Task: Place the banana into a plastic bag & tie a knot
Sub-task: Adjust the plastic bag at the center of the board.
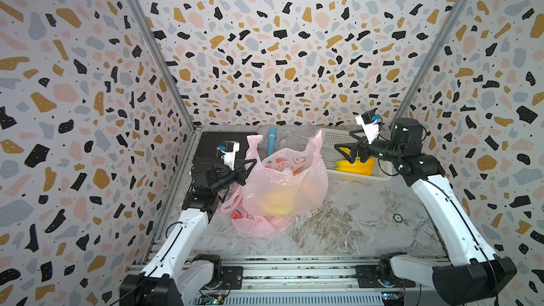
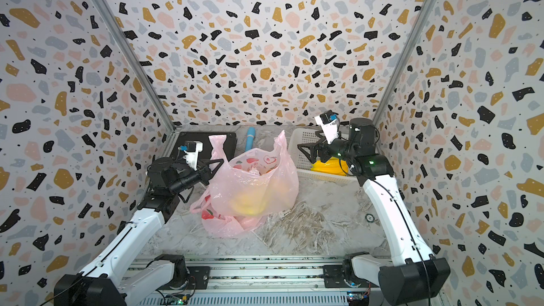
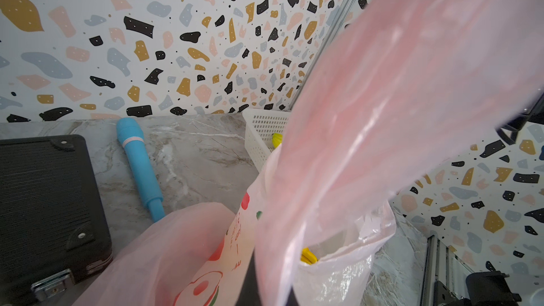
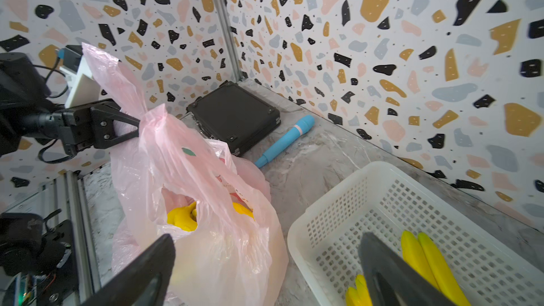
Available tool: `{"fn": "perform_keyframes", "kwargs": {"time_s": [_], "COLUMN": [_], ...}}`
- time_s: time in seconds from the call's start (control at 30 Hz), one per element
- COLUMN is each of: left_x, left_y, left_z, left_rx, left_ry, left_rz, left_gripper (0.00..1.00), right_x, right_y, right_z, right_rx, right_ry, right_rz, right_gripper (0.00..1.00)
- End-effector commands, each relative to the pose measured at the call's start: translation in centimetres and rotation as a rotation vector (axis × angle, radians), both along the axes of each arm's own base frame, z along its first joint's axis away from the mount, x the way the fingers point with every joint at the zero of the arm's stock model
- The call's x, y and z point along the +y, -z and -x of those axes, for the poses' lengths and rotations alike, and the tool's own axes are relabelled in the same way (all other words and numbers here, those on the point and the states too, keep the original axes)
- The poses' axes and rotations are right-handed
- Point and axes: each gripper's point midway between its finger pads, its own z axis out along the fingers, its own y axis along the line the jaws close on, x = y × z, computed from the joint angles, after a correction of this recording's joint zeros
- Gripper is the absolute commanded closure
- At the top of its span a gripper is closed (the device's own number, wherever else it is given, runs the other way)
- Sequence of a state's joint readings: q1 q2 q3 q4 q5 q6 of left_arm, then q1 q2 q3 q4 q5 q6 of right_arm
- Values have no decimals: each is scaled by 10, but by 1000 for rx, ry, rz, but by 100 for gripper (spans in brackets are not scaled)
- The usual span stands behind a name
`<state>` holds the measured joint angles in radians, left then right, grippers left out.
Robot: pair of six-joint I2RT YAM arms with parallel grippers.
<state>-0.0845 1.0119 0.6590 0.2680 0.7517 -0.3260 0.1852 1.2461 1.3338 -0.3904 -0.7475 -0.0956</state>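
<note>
A pink plastic bag [image 1: 284, 183] [image 2: 253, 183] stands mid-table with its mouth open. A yellow banana [image 1: 276, 201] [image 4: 182, 216] lies inside it and shows through the film. My left gripper [image 1: 254, 161] [image 4: 137, 126] is shut on the bunched neck of the bag's left handle, holding it up. The bag's right handle [image 1: 316, 142] stands free. My right gripper [image 1: 346, 142] [image 4: 265, 248] is open and holds nothing. It hovers between the bag and the white basket [image 1: 353, 178]. In the left wrist view pink film [image 3: 382, 113] covers much of the picture.
More yellow bananas [image 1: 354, 166] [image 4: 424, 257] lie in the white basket at the back right. A black case [image 1: 212, 142] and a blue handled tool [image 1: 271, 142] lie at the back. Another crumpled pink bag [image 1: 253, 225] lies in front of the standing one.
</note>
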Motion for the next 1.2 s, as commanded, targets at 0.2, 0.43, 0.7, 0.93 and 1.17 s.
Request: {"fn": "perform_keyframes", "kwargs": {"time_s": [0.2,0.43,0.7,0.93,1.17], "left_x": [-2,2,4,6,6], "left_y": [-36,-34,-32,-29,-29], "left_z": [11,1,0,-3,-4], "left_rx": [-63,-35,-33,-30,-29], "left_ry": [63,85,83,74,76], "left_rz": [-4,-1,-10,-19,-22], "left_gripper": [100,100,100,100,100], "right_x": [32,38,45,53,56], "right_y": [17,44,54,47,26], "right_z": [7,3,-15,-28,-26], "right_rx": [-72,-214,-183,-182,-188], "right_ry": [-342,-405,-467,-513,-583], "right_rz": [-27,-38,-70,-175,-318], "right_gripper": [1,1,1,9,18]}}
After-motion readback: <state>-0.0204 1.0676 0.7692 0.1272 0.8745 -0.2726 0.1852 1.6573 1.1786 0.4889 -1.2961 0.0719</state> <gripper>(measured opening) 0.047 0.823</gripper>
